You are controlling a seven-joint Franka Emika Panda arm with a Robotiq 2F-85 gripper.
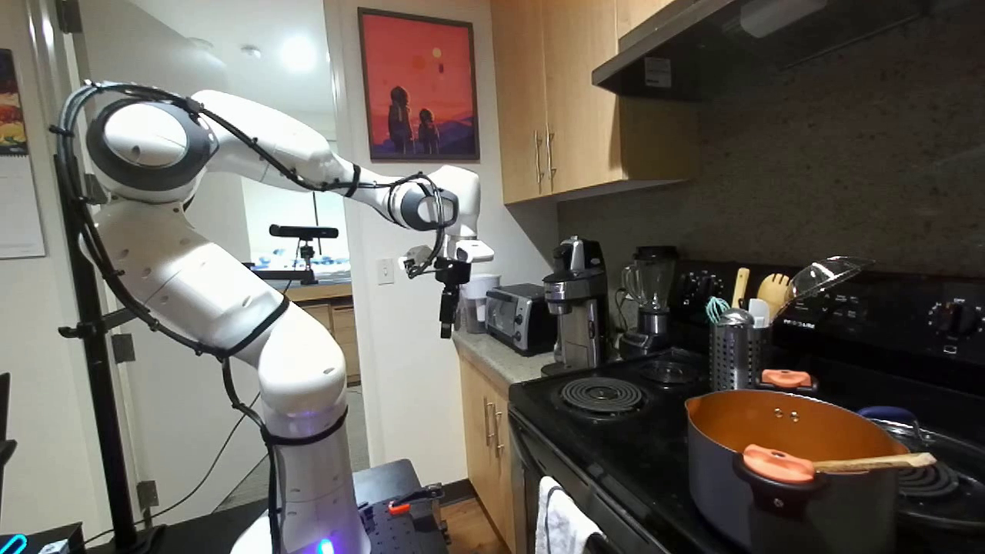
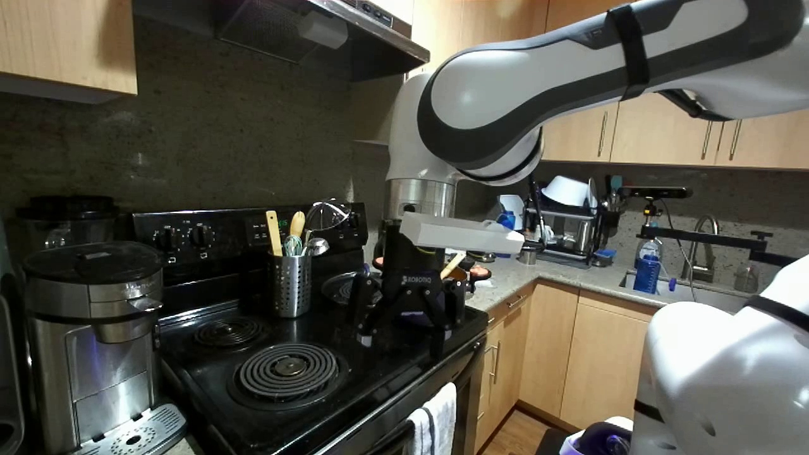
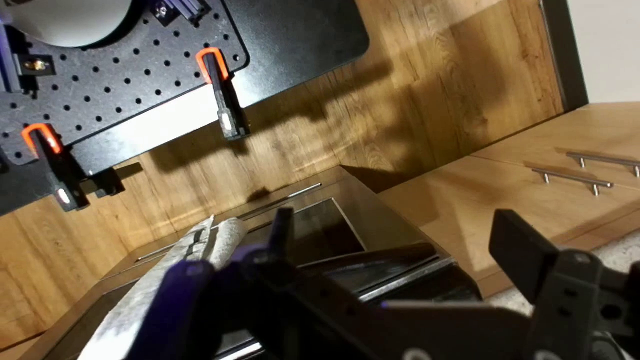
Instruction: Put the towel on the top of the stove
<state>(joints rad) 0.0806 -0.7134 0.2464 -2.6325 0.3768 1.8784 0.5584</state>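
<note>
White towel (image 2: 440,419), partly out of view

Pale wooden upper cabinets (image 2: 670,129) with metal bar handles (image 2: 602,134) hang above grey counters (image 2: 515,275) and matching lower cabinets (image 2: 581,354) in both exterior views. A dark, mottled backsplash (image 2: 208,139) rises behind, below a range hood (image 2: 379,47). Past the corner, a sink (image 2: 714,297) with a curved faucet (image 2: 701,273) is set into the counter. In an exterior view, a framed red print (image 1: 420,85) of two figures hangs on a light wall (image 1: 408,400) near an open white door (image 1: 165,415); beyond it a ceiling light (image 1: 298,52) glows in what is probably another room (image 1: 300,92). The wrist view shows a brown wood-grain floor (image 3: 435,75) edged by a dark baseboard (image 3: 563,55).
</note>
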